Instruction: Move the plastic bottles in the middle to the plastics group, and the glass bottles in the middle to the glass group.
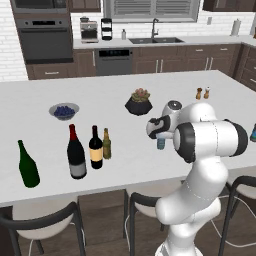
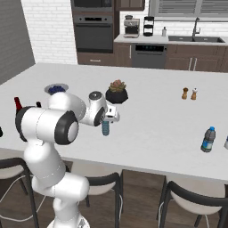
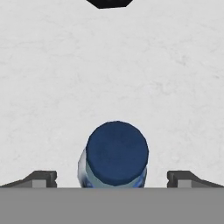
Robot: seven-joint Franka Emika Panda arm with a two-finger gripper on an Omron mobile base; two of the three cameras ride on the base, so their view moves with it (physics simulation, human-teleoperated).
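Plastic bottle (image 3: 116,155) — one — between open gripper (image 3: 113,177) fingertips; four glass bottles left.

We've got the arm folded w/ elbow high, forearm reaching fwd over the counter, wrist bent so the hand points straight down. Our gripper (image 3: 113,177) has jaws spread wide, fingertips (image 3: 41,178) well apart, touching nothing. Hand shows in left base view (image 1: 161,136) & right (image 2: 107,121).

I log four bottles (image 1: 76,152) standing left on the island counter (image 1: 45,100), a berry bowl (image 1: 64,111) behind them, potted succulent (image 1: 139,101) centre, shakers (image 1: 203,93) right, one bottle (image 2: 208,139) far right.
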